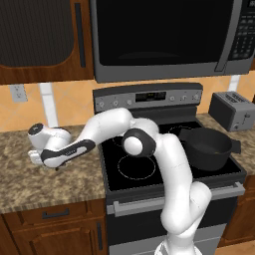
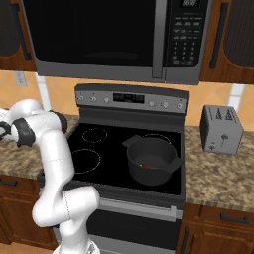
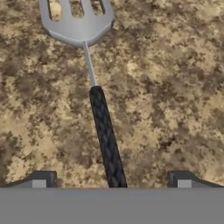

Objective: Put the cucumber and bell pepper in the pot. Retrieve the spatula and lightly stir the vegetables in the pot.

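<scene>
The spatula (image 3: 104,131) lies flat on the speckled granite counter (image 3: 175,87). Its silver slotted head (image 3: 76,22) is at the top of the hand view, and its dark handle runs down between my fingertips. My gripper (image 3: 111,179) hangs open just above the handle end, one tip on each side and neither touching it. The dark pot (image 1: 209,147) stands on the stove's front right burner, far to the right of my hand. Inside the pot (image 2: 151,158) lies the red bell pepper (image 2: 146,166), with a sliver of yellow-green cucumber (image 2: 141,164) beside it.
The arm stretches left from the base across the black stovetop (image 1: 134,167) to the left counter (image 1: 30,184). A grey toaster (image 2: 221,128) stands on the right counter. A microwave (image 1: 164,35) and wooden cabinets hang overhead.
</scene>
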Motion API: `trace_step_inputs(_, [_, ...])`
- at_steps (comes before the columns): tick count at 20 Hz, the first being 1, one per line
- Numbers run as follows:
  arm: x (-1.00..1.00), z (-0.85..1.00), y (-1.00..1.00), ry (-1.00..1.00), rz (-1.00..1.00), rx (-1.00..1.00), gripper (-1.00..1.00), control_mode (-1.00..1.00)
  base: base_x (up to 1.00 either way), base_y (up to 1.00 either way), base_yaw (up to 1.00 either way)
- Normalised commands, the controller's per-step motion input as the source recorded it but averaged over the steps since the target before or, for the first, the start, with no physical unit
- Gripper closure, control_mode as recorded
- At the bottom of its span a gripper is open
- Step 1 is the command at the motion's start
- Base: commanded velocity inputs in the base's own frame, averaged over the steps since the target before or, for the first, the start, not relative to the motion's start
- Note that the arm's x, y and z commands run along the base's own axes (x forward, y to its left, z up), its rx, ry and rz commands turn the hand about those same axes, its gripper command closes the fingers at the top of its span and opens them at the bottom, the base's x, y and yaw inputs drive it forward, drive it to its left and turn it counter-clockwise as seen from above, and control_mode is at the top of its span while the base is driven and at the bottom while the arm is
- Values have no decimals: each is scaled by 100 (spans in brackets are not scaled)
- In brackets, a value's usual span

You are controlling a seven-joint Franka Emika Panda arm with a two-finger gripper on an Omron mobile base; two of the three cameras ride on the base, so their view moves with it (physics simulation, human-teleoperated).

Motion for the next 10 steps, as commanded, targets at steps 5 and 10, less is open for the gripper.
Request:
trace_step_inputs(5, [10,-28,-3,0,0,8,-100,-100,0,0,0])
trace_step_inputs(10, [-3,-39,0,0,0,5,100,-100,0,0,0])
